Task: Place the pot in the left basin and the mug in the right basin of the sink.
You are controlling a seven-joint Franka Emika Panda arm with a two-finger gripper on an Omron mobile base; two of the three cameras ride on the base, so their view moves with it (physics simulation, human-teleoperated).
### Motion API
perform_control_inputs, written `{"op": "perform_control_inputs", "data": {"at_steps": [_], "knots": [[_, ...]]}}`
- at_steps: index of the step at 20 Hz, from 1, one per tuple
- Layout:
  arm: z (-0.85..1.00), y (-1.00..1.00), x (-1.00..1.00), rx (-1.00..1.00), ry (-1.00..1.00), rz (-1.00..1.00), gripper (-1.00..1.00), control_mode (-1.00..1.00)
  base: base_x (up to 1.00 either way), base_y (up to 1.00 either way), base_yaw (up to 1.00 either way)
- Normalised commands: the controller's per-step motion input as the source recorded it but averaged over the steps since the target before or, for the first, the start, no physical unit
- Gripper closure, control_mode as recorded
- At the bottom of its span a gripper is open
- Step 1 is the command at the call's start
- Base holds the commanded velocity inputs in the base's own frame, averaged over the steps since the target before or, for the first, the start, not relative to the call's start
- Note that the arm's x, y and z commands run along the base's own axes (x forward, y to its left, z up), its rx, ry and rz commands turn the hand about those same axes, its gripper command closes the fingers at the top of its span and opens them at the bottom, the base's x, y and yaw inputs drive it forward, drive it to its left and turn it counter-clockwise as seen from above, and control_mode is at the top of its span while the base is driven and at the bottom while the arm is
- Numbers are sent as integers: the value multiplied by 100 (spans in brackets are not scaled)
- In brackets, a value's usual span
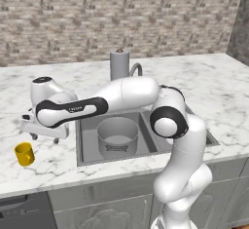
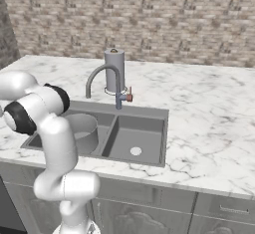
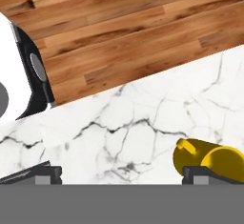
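Observation:
The grey metal pot (image 1: 117, 136) stands upright in the left basin (image 1: 89, 139) of the sink (image 1: 79, 147); the arm partly covers the pot (image 2: 83, 130) in the right base view. The right basin (image 2: 142, 137) holds nothing. The yellow mug (image 1: 24, 154) stands on the marble counter left of the sink. My gripper (image 1: 44, 137) hovers open over the counter, just behind and to the right of the mug. In the hand view the mug (image 3: 209, 158) lies by the right fingertip (image 3: 200, 174), outside the gap of the gripper (image 3: 123, 175).
A grey paper-towel roll (image 2: 114, 71) and a curved faucet (image 2: 101, 75) stand behind the sink. The counter's front edge (image 3: 138, 82) drops to a wooden floor (image 3: 124, 23). A brick wall (image 1: 121, 13) backs the counter.

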Motion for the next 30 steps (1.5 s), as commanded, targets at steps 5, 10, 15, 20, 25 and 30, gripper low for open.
{"op": "perform_control_inputs", "data": {"at_steps": [5,10,15,20,25,30], "knots": [[0,14,9,-1,0,2,-100,-100,0,0,0],[0,5,14,0,0,3,-100,-100,0,0,0],[-1,4,10,0,0,3,-100,-100,0,0,0],[-2,4,1,0,0,4,-100,-100,0,0,0],[-9,2,0,0,0,5,-100,-100,0,0,0],[-16,9,4,0,0,4,-100,-100,0,0,0]]}}
